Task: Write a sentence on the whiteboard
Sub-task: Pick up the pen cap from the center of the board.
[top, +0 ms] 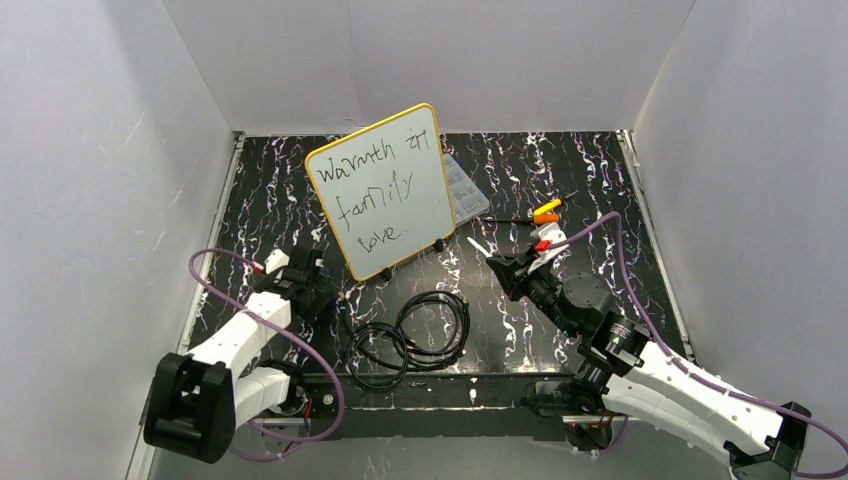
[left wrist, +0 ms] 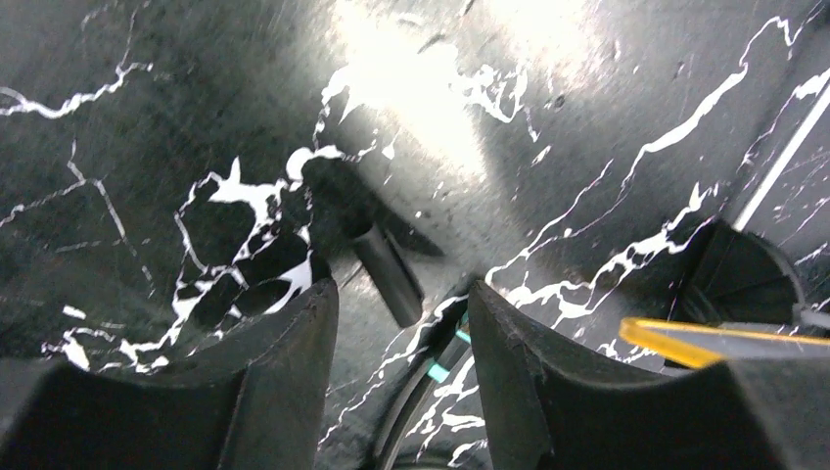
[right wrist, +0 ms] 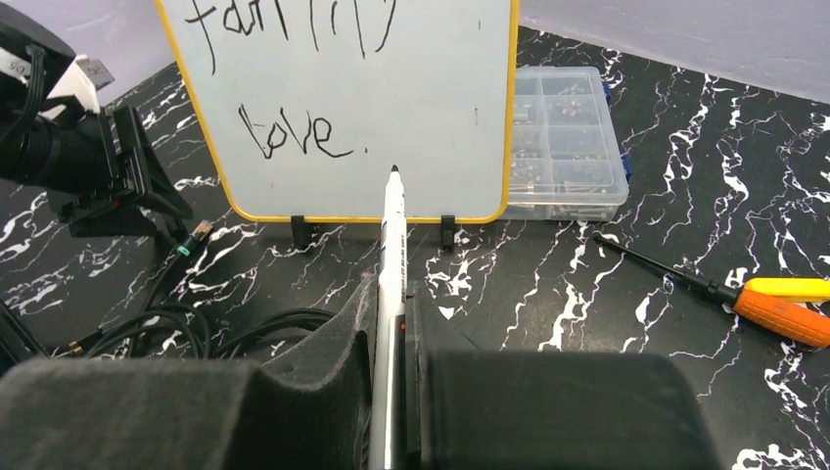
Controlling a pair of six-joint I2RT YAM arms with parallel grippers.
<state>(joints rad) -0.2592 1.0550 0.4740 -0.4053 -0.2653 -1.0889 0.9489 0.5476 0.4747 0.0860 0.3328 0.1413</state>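
Observation:
The whiteboard point(top: 385, 195) with its yellow-orange frame stands tilted on black feet at the table's middle back. The sentence point(top: 375, 190) reads "Warmth of family love." in three black lines; the lower lines show in the right wrist view point(right wrist: 294, 132). My right gripper point(top: 500, 266) point(right wrist: 391, 294) is shut on a white marker point(right wrist: 392, 245), whose black tip points at the board's lower part, just right of "love." and a little off the surface. My left gripper point(top: 330, 295) point(left wrist: 401, 299) is open and empty, low over the table by the board's left foot. A dark cap-like cylinder point(left wrist: 387, 264) lies ahead of it.
A clear compartment box point(right wrist: 563, 137) lies behind the board on the right. An orange and a yellow screwdriver point(right wrist: 778, 305) lie to the right point(top: 545, 210). Coiled black cables point(top: 415, 330) lie at the front middle. Grey walls close three sides.

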